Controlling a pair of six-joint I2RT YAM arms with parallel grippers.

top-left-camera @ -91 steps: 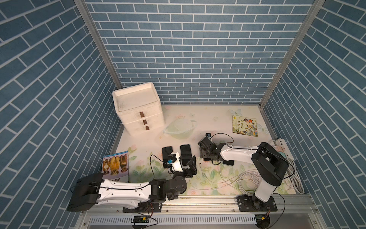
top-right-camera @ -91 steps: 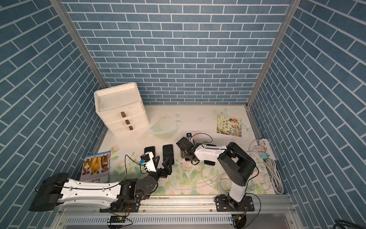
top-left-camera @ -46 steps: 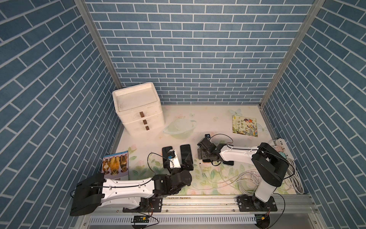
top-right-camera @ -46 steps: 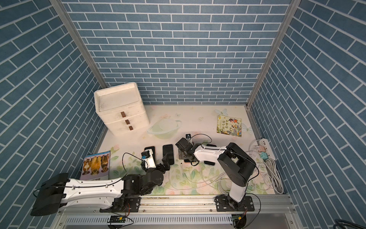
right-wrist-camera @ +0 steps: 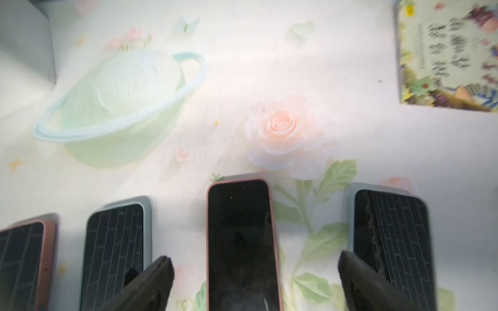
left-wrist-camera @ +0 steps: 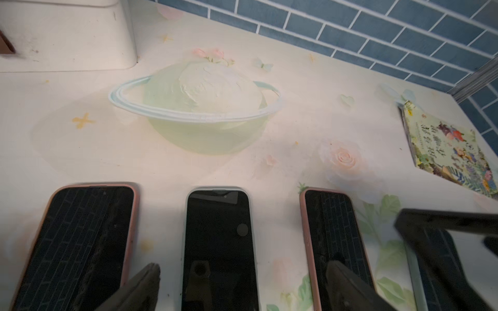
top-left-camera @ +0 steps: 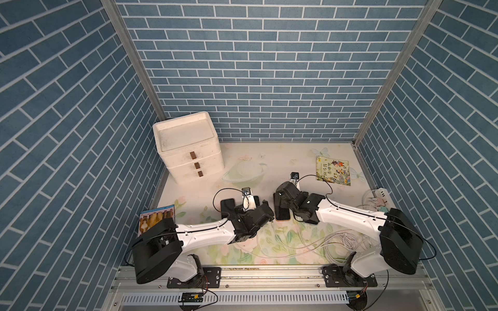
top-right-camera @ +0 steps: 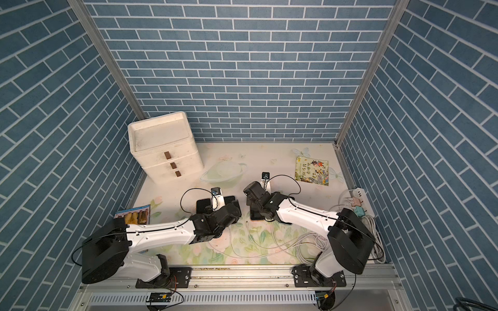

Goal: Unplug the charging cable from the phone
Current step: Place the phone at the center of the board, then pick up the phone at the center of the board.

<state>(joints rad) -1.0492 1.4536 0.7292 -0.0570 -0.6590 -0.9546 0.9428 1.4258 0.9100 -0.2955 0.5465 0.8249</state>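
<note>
While both our left gripper (left-wrist-camera: 242,288) and right gripper (right-wrist-camera: 256,282) stand spread and empty over flat, slick phones (left-wrist-camera: 219,242), we judge the limp white charging cable (top-left-camera: 291,242) best pinched at its stiff plug, hidden here.
</note>
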